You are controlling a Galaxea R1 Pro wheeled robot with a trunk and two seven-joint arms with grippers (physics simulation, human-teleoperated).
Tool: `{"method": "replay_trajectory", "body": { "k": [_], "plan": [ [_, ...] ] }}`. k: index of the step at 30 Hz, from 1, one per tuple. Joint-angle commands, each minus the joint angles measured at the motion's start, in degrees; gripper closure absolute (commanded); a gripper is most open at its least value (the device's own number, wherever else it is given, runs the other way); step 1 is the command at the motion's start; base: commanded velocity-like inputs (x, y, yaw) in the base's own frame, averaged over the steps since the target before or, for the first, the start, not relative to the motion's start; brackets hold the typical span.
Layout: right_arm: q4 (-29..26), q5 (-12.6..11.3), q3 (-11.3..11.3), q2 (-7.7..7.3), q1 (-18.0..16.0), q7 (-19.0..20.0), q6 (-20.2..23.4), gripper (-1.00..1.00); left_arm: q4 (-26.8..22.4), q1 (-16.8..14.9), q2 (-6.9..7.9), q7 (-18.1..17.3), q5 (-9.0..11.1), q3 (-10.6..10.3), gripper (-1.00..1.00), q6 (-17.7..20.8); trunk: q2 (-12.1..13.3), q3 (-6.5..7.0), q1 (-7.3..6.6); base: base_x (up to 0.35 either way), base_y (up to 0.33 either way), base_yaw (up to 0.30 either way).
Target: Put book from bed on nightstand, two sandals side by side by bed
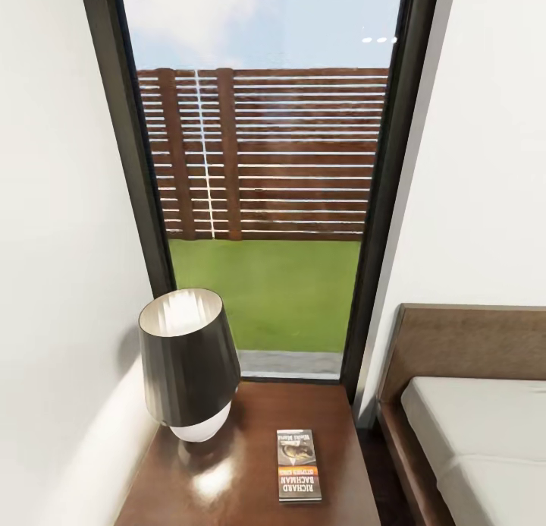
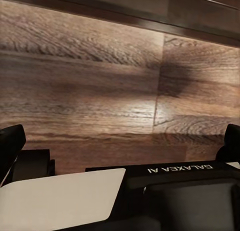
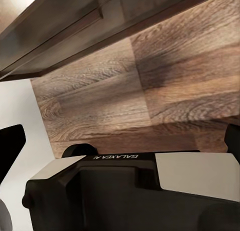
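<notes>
The book (image 1: 299, 464) lies flat on the nightstand (image 1: 250, 465), a small glossy reddish-brown top in the corner by the window (image 1: 262, 177); its dark cover faces up, with an orange band and white lettering, and it sits toward the side of the nightstand nearer the bed (image 1: 478, 435), apart from the lamp; nothing holds it. The lamp (image 1: 188, 363) stands upright on the other side of the nightstand, close to the white wall (image 1: 61, 283); it has a dark shade and a pale rounded base, and its glow reflects in the wood. The bed shows at the right edge of the head view: an off-white mattress on a dark platform with a brown headboard, set just beside the nightstand with a narrow dark gap between them. Through the window are a green lawn, a slatted wooden fence and a pale sky.

In the left wrist view the left hand (image 2: 120, 146) points at the plank floor (image 2: 100, 81); its dark fingers stand far apart, wide and holding nothing. In the right wrist view the right hand (image 3: 122, 141) is likewise spread wide over the floor and holds nothing.
</notes>
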Motion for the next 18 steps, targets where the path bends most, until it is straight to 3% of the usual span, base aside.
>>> {"method": "replay_trajectory", "body": {
  "k": [1, 18],
  "plan": [
    [0.1, -0.6, 0.3, 0.0, -0.1, 0.3, 0.4, -1.0, 0.0, 0.0, 0.0, -0.2, 0.5, -0.5, -1.0, -0.1, 0.0, -0.06, -0.01, 0.0, 0.0, 0.0],
    [0.1, -0.6, 0.3, -0.01, -0.1, 0.3, 0.4, -1.0, 0.0, 0.0, -0.02, -0.2, 0.5, -0.5, -1.0, -0.1, 0.0, -0.06, -0.01, 0.0, 0.0, 0.0]
  ]
}}
